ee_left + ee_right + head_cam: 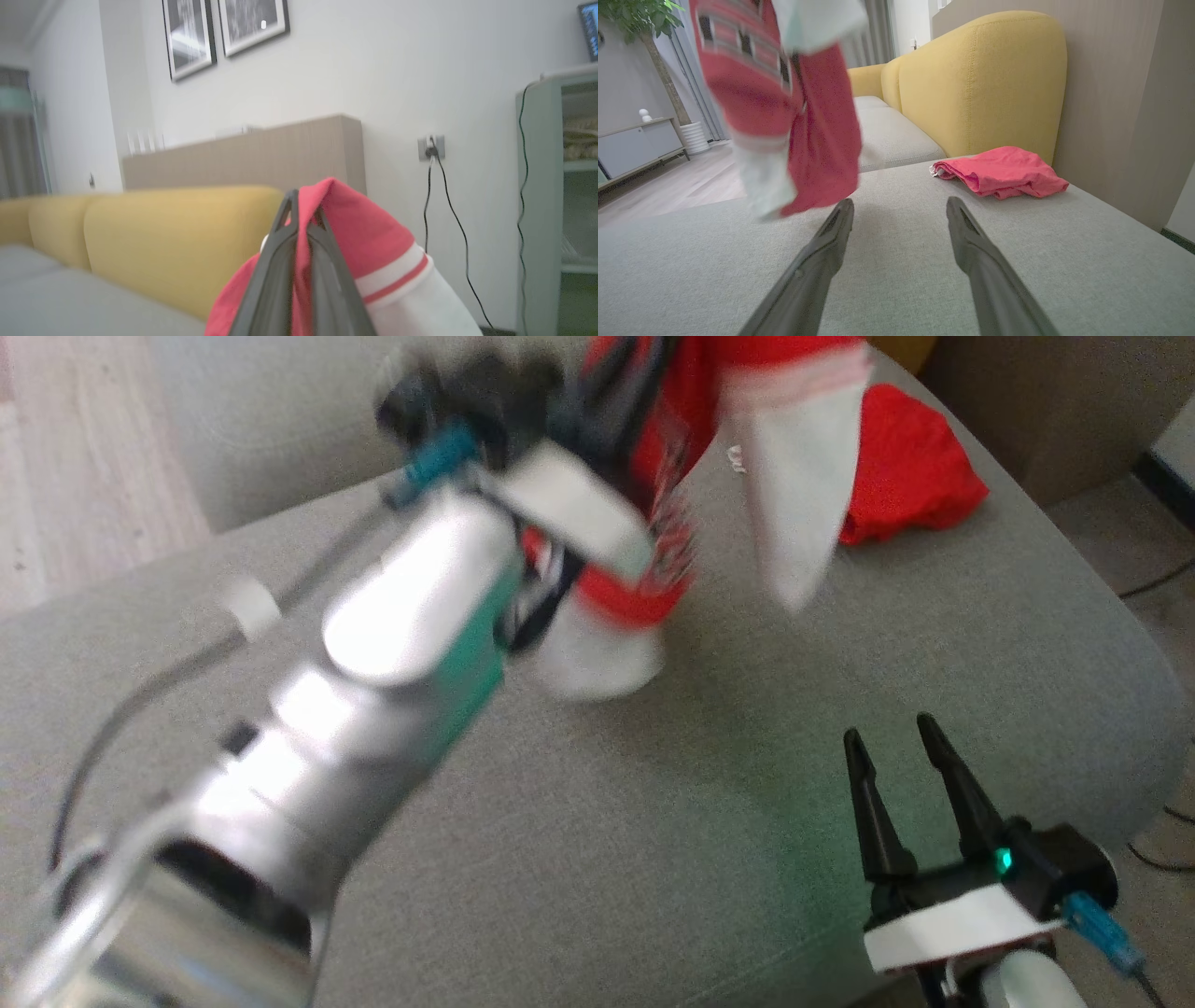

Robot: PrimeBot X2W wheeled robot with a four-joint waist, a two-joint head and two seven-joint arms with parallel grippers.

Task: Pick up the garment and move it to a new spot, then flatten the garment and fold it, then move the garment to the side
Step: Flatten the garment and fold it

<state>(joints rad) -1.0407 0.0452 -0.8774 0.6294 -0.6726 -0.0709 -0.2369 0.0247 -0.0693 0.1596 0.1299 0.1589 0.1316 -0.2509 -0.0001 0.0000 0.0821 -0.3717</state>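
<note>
The garment [794,504] is pinched by the left pincer [304,207] and is seen hanging over the grey sofa seat [653,821], upper middle of the head view. The right pincer [889,733] is seen spread and empty at the lower right. A red cloth [910,467] is laid on the seat, upper right.

The left hand [611,401] and the garment [644,597] it grips are blurred.

A crumpled red cloth [1001,177] lies on the grey sofa seat [901,280] beside the yellow backrest [985,84].
</note>
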